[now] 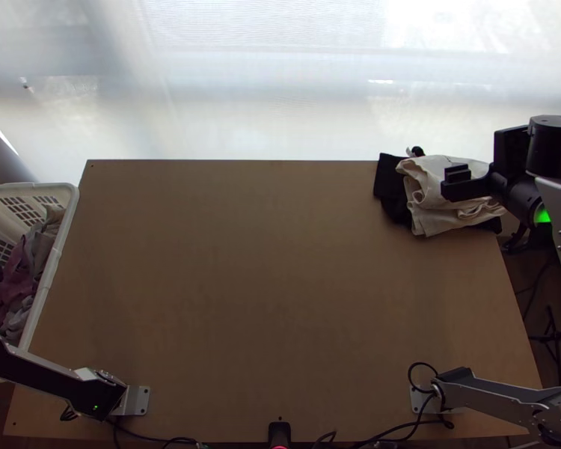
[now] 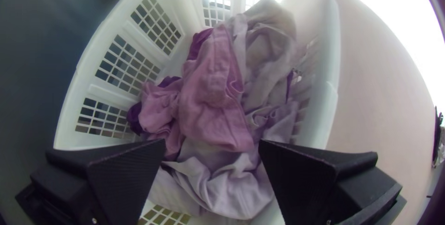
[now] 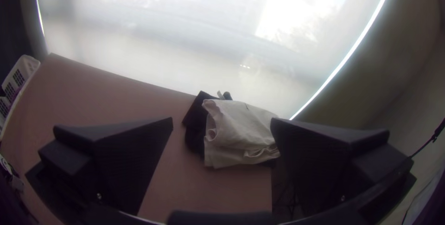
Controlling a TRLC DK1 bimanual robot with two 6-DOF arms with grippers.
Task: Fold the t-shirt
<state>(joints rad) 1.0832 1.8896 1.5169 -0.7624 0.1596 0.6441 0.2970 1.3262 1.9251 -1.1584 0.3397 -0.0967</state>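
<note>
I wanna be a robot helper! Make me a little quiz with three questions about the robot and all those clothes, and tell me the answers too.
1. Pick one: where are the pink and lilac clothes?
a) on the floor
b) in the white basket
c) under the cream cloth

2. True or false: the left tool is open above those clothes.

3. Fill in the colour: at the table's far right corner, the cream cloth lies on top of ____ cloth.

Key: 1 b; 2 true; 3 black
</note>
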